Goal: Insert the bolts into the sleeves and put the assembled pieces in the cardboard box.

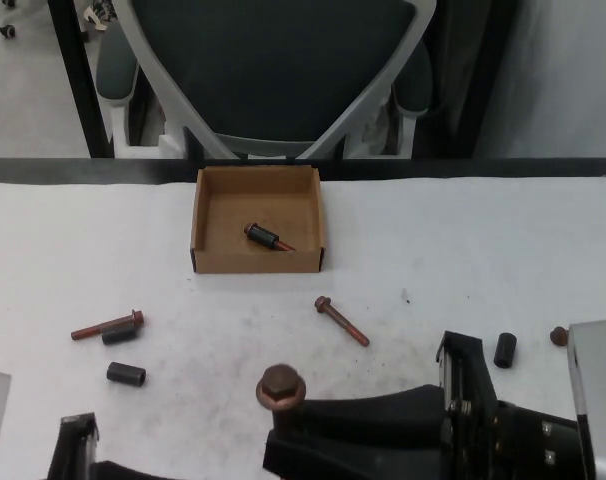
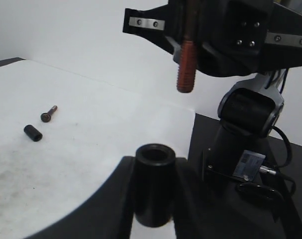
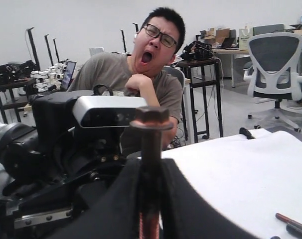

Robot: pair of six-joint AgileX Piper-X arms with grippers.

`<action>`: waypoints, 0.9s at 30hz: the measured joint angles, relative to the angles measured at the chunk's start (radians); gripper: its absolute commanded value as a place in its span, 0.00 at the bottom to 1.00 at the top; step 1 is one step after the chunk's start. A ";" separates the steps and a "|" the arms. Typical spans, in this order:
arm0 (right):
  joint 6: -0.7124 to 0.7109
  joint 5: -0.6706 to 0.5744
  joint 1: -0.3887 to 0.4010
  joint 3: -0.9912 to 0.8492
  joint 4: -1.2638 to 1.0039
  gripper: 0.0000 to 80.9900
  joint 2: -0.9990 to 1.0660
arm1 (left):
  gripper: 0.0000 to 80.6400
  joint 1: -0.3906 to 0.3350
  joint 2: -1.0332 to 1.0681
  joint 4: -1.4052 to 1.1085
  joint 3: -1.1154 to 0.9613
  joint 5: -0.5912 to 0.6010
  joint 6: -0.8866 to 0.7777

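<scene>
At the near edge the left jaws clamp a black sleeve [image 2: 153, 191] upright; the right jaws clamp a bolt [image 2: 186, 69], tip above it, apart. A loose bolt [image 1: 341, 321] lies mid tabletop [image 1: 463, 240]. By the far edge the cardboard box [image 1: 258, 262] holds one assembled piece [image 1: 267, 238].

No text, number or sign legible.
- Small pale sticker [image 2: 248, 166] on the lower joint of an arm [image 2: 248, 112], right side of the bench: dark marks on it, too small to read.
- Cardboard box [image 1: 258, 260], far centre: the near wall is plain brown, and no print can be made out on it.
</scene>
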 measured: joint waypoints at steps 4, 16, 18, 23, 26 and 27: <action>0.020 -0.023 0.001 0.000 0.000 0.00 0.000 | 0.01 0.000 0.000 0.000 0.000 0.017 0.011; 0.041 -0.065 0.001 -0.011 0.038 0.00 0.043 | 0.01 0.000 0.010 0.000 0.000 -0.033 0.088; 0.045 -0.062 0.001 -0.022 0.038 0.00 0.062 | 0.01 0.000 0.023 0.000 0.000 -0.062 0.106; 0.044 -0.057 -0.012 -0.050 0.039 0.00 0.106 | 0.01 0.000 0.112 -0.009 0.000 -0.089 0.154; 0.044 -0.057 -0.030 -0.066 0.039 0.00 0.123 | 0.01 0.000 0.155 -0.029 0.000 -0.090 0.165; 0.044 -0.057 -0.036 -0.070 0.039 0.00 0.125 | 0.01 0.000 0.172 -0.036 0.000 -0.089 0.169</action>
